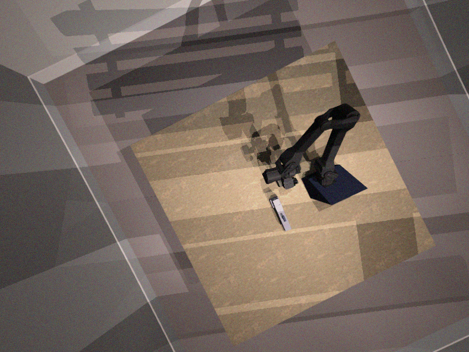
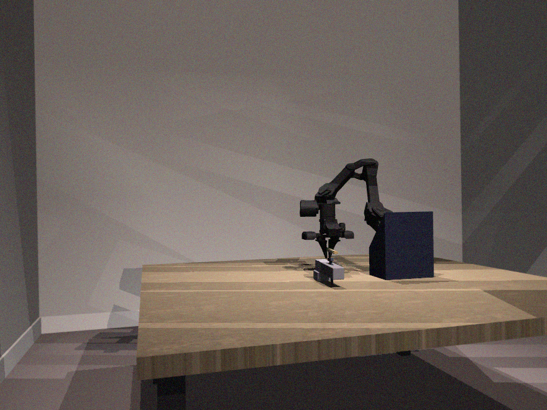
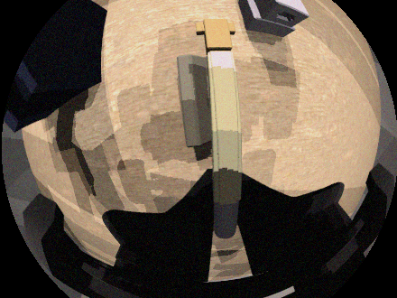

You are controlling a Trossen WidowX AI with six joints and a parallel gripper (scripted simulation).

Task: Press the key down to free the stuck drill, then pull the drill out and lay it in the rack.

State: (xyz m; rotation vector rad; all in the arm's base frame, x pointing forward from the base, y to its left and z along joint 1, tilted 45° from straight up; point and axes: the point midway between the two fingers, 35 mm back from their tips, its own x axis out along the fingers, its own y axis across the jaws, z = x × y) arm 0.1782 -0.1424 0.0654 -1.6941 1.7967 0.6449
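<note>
My gripper is shut on the drill, a long pale yellow-green bar with a dark end between the fingers and an orange tabbed end. The drill is off the table; in the wrist view it passes just right of the rack, a grey grooved piece on the table. The rack cannot be made out in the top and exterior views. The white block stands apart from the drill, in front of my gripper in the exterior view. The dark key shows on its top.
The dark blue base block stands beside the gripper, under the arm's base. The wooden table carries everything, and striped shadows fall across it.
</note>
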